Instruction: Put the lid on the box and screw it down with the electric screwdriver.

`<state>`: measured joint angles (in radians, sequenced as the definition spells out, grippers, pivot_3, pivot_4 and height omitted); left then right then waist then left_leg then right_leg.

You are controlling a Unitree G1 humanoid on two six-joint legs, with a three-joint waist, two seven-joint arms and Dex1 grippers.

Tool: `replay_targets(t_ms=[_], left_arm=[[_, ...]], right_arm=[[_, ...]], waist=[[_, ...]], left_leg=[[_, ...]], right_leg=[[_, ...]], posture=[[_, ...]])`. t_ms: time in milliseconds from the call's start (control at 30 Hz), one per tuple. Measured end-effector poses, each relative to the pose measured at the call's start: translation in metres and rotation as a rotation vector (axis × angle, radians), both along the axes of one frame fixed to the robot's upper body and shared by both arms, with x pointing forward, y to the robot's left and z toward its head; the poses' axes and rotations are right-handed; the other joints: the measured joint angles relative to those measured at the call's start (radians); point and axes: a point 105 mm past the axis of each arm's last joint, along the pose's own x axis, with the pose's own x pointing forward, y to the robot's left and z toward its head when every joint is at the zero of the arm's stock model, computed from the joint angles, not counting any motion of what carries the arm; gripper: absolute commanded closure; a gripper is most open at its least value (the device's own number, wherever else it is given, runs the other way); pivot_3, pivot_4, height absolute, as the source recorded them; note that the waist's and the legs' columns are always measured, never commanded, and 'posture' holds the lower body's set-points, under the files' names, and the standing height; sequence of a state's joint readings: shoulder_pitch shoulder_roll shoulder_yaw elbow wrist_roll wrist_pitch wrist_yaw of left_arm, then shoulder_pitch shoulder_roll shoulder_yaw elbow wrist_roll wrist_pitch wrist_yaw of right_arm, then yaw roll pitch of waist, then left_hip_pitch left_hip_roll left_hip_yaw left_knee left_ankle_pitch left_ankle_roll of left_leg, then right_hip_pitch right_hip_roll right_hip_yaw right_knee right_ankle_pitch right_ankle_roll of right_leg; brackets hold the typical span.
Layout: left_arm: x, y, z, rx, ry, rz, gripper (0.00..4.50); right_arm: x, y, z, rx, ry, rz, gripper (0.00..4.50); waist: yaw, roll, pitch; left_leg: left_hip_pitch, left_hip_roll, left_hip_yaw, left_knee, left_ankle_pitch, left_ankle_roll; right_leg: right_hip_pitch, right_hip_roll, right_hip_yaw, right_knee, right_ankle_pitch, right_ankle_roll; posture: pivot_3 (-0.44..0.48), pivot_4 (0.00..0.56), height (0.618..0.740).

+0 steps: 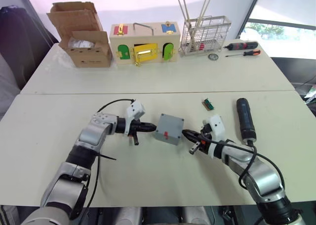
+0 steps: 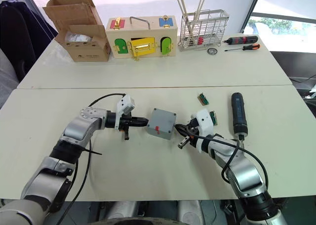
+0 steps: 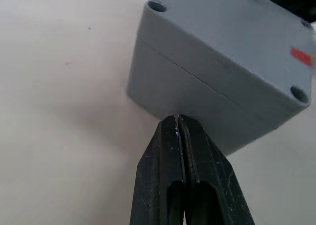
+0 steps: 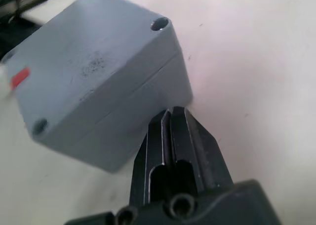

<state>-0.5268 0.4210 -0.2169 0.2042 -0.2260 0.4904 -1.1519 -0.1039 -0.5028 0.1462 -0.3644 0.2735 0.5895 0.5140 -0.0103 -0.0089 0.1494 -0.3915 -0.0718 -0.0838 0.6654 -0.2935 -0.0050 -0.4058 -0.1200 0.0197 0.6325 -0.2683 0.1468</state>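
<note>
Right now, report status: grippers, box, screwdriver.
Both grippers shut, left and right pressed against opposite sides of the box. Lid on the box. Screwdriver flat on the table, beyond the right gripper. Nothing in the way.

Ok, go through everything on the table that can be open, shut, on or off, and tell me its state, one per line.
lid: seated on the box, screw holes empty
box: closed by the lid
left gripper: shut, tip against the box
right gripper: shut, tip against the box
electric screwdriver: lying on the table, unheld
cardboard box: flaps open
</note>
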Motion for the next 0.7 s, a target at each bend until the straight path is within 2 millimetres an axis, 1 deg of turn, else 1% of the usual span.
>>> replay_targets(t_ms=[67, 167, 400, 500, 567, 600, 633, 667, 700], left_arm=[[-0.004, 0.0, -0.001, 0.0, 0.008, 0.008, 4.5], [-0.005, -0.001, 0.0, 0.003, 0.006, 0.024, 4.5], [0.001, 0.003, 0.003, -0.002, -0.012, 0.073, 4.5], [0.004, 0.008, 0.01, -0.013, -0.03, 0.088, 4.5], [0.005, 0.018, 0.022, 0.019, -0.087, 0.092, 4.5], [0.004, 0.024, 0.03, 0.047, -0.127, 0.088, 4.5], [0.001, 0.031, 0.044, 0.068, -0.181, 0.084, 4.5], [-0.002, 0.031, 0.068, 0.053, -0.247, 0.077, 4.5], [-0.005, 0.025, 0.085, 0.025, -0.287, 0.06, 4.5]], right_arm=[[0.0, 0.001, -0.001, 0.002, -0.001, 0.005, 4.46], [0.0, 0.001, -0.002, -0.002, 0.002, 0.012, 4.46], [-0.001, 0.002, -0.003, 0.001, 0.011, 0.02, 4.46], [-0.004, 0.002, 0.0, -0.022, 0.003, 0.027, 4.46], [-0.007, -0.009, 0.005, -0.101, -0.03, 0.011, 4.46], [-0.009, -0.017, 0.009, -0.109, -0.039, -0.022, 4.46], [-0.011, -0.027, 0.015, -0.111, -0.052, -0.07, 4.46], [-0.014, -0.038, 0.023, -0.096, -0.066, -0.127, 4.46], [-0.017, -0.043, 0.029, -0.078, -0.075, -0.155, 4.46]], waist=[[0.001, 0.0, 0.0], [0.001, 0.0, 0.0], [0.0, 0.0, 0.0], [0.0, 0.0, 0.0], [0.0, 0.001, 0.0], [0.0, 0.0, 0.001], [0.002, 0.0, 0.001], [0.006, 0.0, 0.001], [0.011, 0.0, 0.001]], left_leg=[[0.0, 0.0, 0.0, 0.0, 0.0, 0.0], [0.0, 0.0, 0.0, 0.0, 0.0, 0.0], [0.0, 0.0, 0.0, 0.0, 0.0, -0.001], [0.0, 0.0, 0.0, 0.0, 0.0, -0.001], [-0.001, 0.0, 0.0, 0.0, 0.0, -0.001], [-0.002, 0.0, 0.0, 0.0, 0.001, -0.001], [-0.003, 0.0, -0.001, 0.0, 0.001, -0.003], [-0.003, 0.0, -0.001, 0.0, 0.003, -0.005], [-0.003, 0.0, -0.001, 0.0, 0.003, -0.005]], right_leg=[[0.0, 0.0, 0.0, 0.0, 0.0, 0.0], [0.0, 0.0, 0.0, 0.0, 0.0, 0.0], [0.0, 0.0, 0.0, 0.0, 0.0, 0.0], [0.0, 0.0, 0.0, 0.0, 0.0, 0.0], [-0.001, 0.0, 0.0, 0.0, 0.0, 0.0], [-0.002, 0.0, 0.0, 0.0, 0.0, 0.0], [-0.003, 0.0, 0.0, 0.0, 0.0, 0.0], [-0.003, -0.001, 0.0, 0.0, 0.0, 0.0], [-0.002, -0.001, 0.0, 0.0, 0.0, 0.0]], posture=[[0.0, 0.15, 0.73], [0.0, 0.15, 0.73], [0.0, 0.15, 0.73], [0.0, 0.15, 0.73], [0.0, 0.15, 0.73], [0.0, 0.15, 0.73], [0.0, 0.15, 0.73], [0.0, 0.15, 0.73], [0.0, 0.15, 0.73]])
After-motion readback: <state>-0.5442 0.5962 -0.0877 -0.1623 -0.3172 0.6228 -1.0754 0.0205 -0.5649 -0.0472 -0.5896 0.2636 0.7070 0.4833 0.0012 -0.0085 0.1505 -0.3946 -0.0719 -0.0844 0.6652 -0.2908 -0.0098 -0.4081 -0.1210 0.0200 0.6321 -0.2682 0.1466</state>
